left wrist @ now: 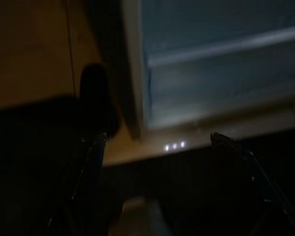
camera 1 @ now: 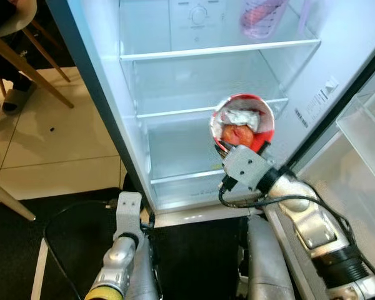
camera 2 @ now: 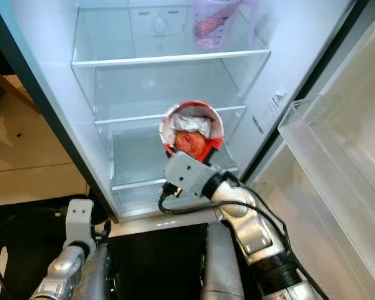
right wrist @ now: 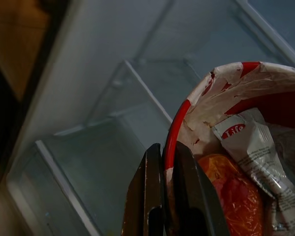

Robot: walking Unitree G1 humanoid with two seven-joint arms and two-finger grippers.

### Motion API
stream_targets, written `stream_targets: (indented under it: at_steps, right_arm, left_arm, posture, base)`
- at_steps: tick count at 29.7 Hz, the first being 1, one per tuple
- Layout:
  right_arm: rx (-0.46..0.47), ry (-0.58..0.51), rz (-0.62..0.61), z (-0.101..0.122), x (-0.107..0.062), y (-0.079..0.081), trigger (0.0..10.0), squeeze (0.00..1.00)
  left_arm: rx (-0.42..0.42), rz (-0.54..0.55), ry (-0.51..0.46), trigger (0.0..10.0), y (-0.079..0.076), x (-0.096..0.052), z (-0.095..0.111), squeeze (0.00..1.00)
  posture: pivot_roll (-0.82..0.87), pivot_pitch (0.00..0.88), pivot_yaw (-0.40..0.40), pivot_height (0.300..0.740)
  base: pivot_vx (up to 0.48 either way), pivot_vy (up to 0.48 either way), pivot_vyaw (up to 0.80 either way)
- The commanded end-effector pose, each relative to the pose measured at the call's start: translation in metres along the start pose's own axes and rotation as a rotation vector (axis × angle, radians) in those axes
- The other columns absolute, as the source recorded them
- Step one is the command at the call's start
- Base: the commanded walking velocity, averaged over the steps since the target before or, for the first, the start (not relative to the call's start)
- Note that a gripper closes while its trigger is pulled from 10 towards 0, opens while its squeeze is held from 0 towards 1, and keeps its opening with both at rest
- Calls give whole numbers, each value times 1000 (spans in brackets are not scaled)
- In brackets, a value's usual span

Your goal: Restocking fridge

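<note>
An open white fridge (camera 1: 106,94) with three clear glass shelves (camera 1: 219,50) stands on pale floor tiles (camera 1: 56,150), a dark mat (camera 1: 50,250) at its foot and wooden chair legs (camera 1: 31,65) off to the robot's left. The right gripper (right wrist: 163,196) pinches the rim of one round red-and-white paper bowl (camera 1: 242,125), holding it up before the middle shelf beyond its fingers; inside lie a crumpled silvery packet (right wrist: 255,157) and an orange wrapped lump (right wrist: 231,196) hard to identify. The left gripper (left wrist: 157,142) hangs low in shade with fingers spread, while one lilac plastic jug (camera 1: 262,15), cut off at the top, sits on the uppermost shelf above the bowl.
</note>
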State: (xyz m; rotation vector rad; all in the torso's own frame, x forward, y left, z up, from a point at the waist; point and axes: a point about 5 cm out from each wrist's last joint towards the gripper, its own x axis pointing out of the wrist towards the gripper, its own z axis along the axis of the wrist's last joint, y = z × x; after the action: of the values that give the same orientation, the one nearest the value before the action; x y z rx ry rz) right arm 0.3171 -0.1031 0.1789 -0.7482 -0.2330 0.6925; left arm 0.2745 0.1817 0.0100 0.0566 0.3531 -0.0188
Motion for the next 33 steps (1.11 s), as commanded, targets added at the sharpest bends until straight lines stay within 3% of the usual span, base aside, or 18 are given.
stream_targets:
  at_steps: [1,2,5,8,9,10,12,14,19,26,33]
  right_arm:
    - [-29,-38,28,11,0,0,10000,0]
    - [-53,-49,87,17,5,-10,10000,0]
    - [-35,-53,107,20,10,-18,10000,0]
    - [-27,-48,110,20,18,-26,10000,0]
    - [-24,-42,113,21,22,-31,10000,0]
    - [-24,-42,113,21,22,-31,10000,0]
    - [-28,-41,122,24,29,-41,10000,0]
    - [-28,-39,135,26,34,-46,10000,0]
    - [-80,-34,161,33,42,-60,10000,0]
    - [-238,-52,146,61,64,-94,10000,0]
    - [-254,-60,117,75,78,-104,10000,0]
  left_arm:
    - [2,-19,18,10000,-7,-2,-5,0]
    - [3,-53,-43,10000,-15,3,13,0]
    - [5,-84,-99,10000,-24,6,28,0]
    - [80,-160,-171,10000,-37,5,41,0]
    - [187,-240,-245,10000,-48,1,49,0]
    - [187,-240,-245,10000,-48,1,49,0]
    - [260,-356,-350,10000,-67,-10,62,0]
    - [292,-406,-398,10000,-75,-15,69,0]
    - [304,-437,-454,10000,-81,-22,81,0]
    - [280,-403,-472,10000,-76,-25,90,0]
    - [271,-356,-518,10000,-71,-30,103,0]
  posture:
    - [-66,182,-10,553]
    - [-66,181,-12,553]
    - [-62,182,-14,553]
    - [-62,183,-15,553]
    - [-61,185,-16,553]
    - [-61,185,-16,553]
    - [-58,190,-15,553]
    - [-56,192,-16,553]
    - [-55,195,-19,553]
    - [-46,211,-36,553]
    - [-12,219,-60,553]
  base:
    - [0,0,0]
    - [0,0,0]
    - [0,0,0]
    - [0,0,0]
    - [0,0,0]
    - [0,0,0]
    - [0,0,0]
    - [0,0,0]
    - [0,0,0]
    - [0,0,0]
    - [0,0,0]
